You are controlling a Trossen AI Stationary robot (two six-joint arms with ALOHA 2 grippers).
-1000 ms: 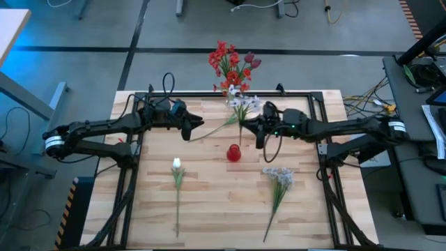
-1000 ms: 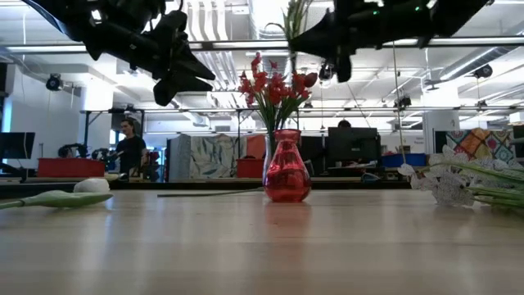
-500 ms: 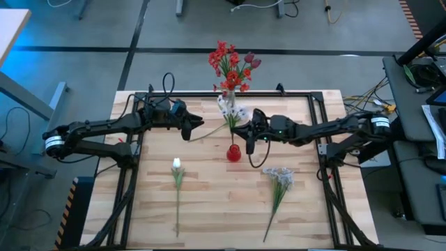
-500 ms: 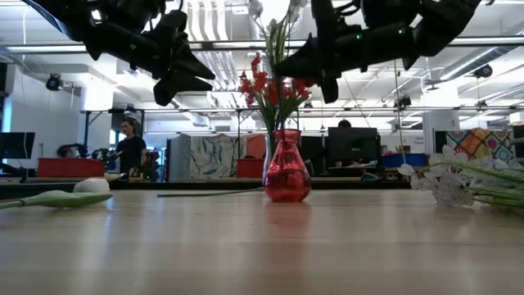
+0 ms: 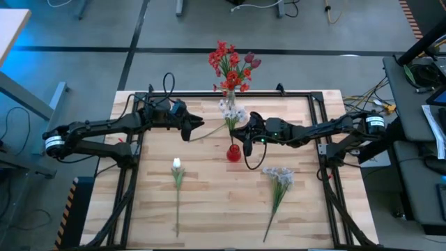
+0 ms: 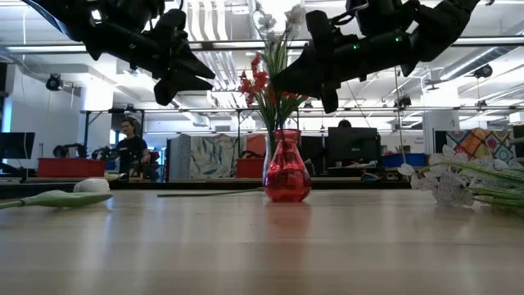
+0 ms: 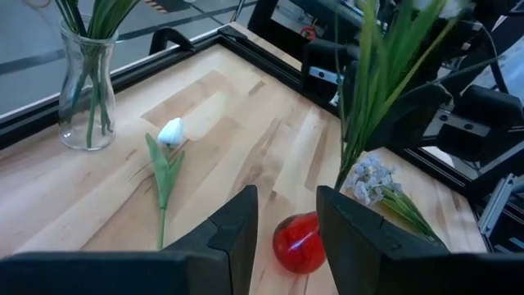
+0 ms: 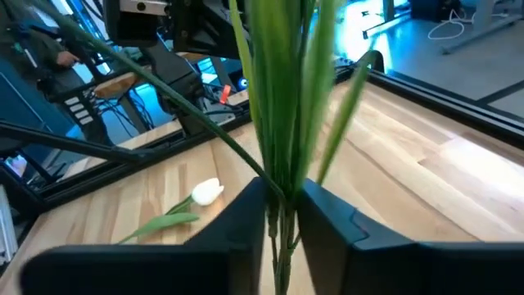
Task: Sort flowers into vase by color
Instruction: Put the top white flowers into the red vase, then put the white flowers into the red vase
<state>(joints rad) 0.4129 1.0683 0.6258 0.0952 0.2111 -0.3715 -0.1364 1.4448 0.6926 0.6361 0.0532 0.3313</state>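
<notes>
Letting go of flower stems [image 8: 281, 123] — right gripper [image 8: 278, 215].

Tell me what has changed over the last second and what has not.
The right gripper, now starting to open on the white-flowered stem, has lowered it to just above the red vase. The left gripper stayed where it was, open. The white tulip, the pale cluster and the clear vase have not moved.
</notes>
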